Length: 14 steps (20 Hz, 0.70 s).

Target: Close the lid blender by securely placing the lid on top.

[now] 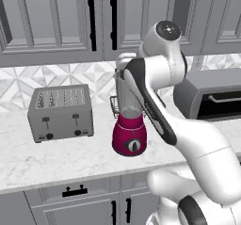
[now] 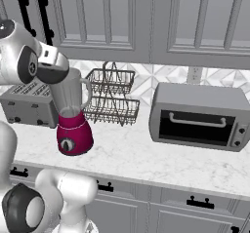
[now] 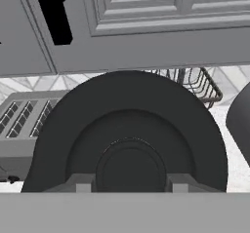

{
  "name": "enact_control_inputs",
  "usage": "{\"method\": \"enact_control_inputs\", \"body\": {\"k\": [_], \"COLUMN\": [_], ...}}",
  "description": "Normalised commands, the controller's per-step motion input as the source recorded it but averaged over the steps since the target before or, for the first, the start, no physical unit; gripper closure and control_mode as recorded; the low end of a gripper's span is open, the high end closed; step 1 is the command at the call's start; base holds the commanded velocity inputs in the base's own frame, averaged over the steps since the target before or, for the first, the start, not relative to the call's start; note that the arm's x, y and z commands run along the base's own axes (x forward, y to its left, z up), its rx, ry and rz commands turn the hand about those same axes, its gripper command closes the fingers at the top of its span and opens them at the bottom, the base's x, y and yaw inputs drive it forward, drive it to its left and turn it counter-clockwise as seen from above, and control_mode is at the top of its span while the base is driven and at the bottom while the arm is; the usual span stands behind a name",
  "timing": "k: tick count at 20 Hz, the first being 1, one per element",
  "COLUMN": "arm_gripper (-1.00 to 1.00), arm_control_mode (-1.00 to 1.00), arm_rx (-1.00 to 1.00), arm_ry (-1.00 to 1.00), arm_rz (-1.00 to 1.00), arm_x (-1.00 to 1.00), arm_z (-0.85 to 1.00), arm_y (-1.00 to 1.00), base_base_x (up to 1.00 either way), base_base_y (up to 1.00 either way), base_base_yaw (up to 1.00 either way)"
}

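Blender (image 2: 73, 125) stood on the marble counter (image 2: 161, 159) between the toaster (image 1: 60, 112) and the wire rack (image 2: 111, 96). Its lid (image 3: 131, 144), pinched between the gripper's (image 3: 131, 187) 2 fingers, was at the jar's mouth.

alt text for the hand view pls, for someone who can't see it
A round black lid with a raised centre sits very close to the camera, between the gripper fingers. Behind it, a grey slotted toaster stands at left, a wire dish rack at upper right, and grey cabinet doors run along the top.
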Motion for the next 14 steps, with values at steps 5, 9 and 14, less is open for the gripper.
{"method": "enact_control_inputs", "body": {"k": [5,9,14], "arm_gripper": [1.00,1.00,1.00], "arm_control_mode": [-1.00,-1.00,-1.00], "arm_rx": [0.01,0.00,0.00], "arm_ry": [0.11,0.08,0.02], "arm_rz": [0.00,0.00,0.00], "arm_x": [0.58,0.54,0.38], "arm_z": [-0.26,-0.16,-0.22], "arm_y": [0.00,0.01,0.08], "base_base_x": [0.00,0.00,0.00], "base_base_y": [0.00,0.00,0.00], "base_base_yaw": [0.00,0.00,0.00]}}
